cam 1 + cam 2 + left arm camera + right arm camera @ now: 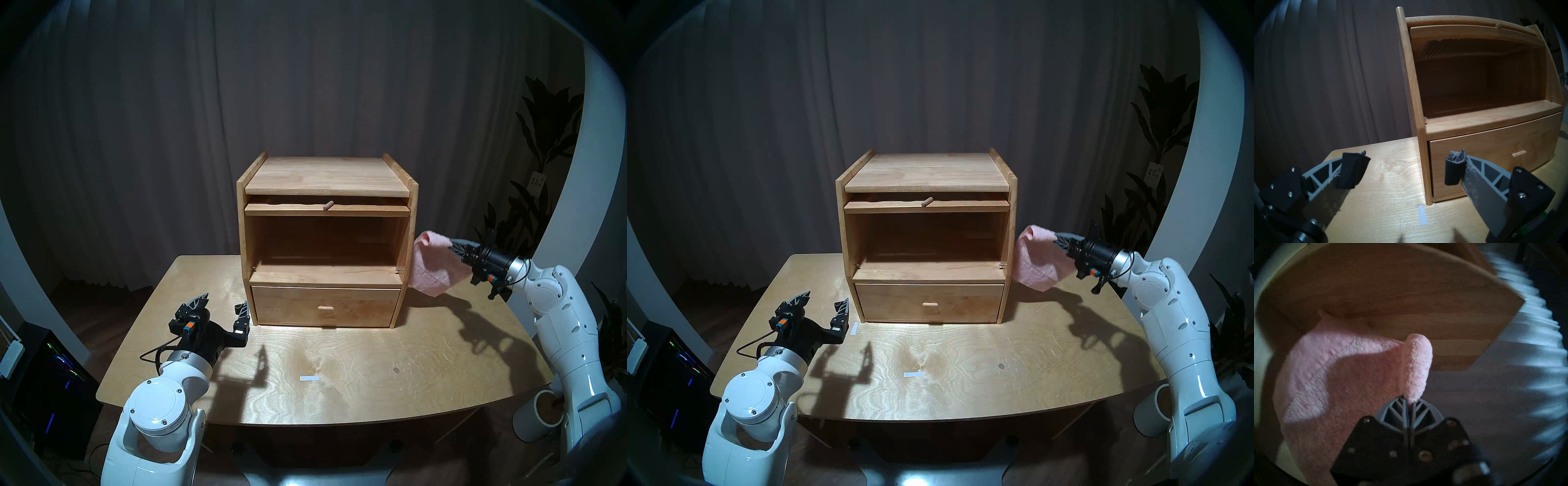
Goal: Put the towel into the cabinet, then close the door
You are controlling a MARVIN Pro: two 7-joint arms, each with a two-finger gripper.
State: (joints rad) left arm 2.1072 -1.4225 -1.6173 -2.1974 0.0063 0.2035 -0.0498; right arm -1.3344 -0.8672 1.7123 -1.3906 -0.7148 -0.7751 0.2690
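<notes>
Right end effector point(453, 249) clenched on pink towel point(432, 268), right of frame beside cabinet point(325, 237). Left end effector point(222, 305) released, lower left over desk point(339, 366). Plant tag point(537, 182) writing illegible.

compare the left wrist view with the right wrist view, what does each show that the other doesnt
Only the left wrist view shows the cabinet from the front: its open upper compartment, the door slid up under the top, the drawer, and the open left claw over the table.

Only the right wrist view shows the pink towel pinched in the shut right claw, hanging beside the cabinet's outer side wall.

Both share the cabinet and the curtain behind it.
</notes>
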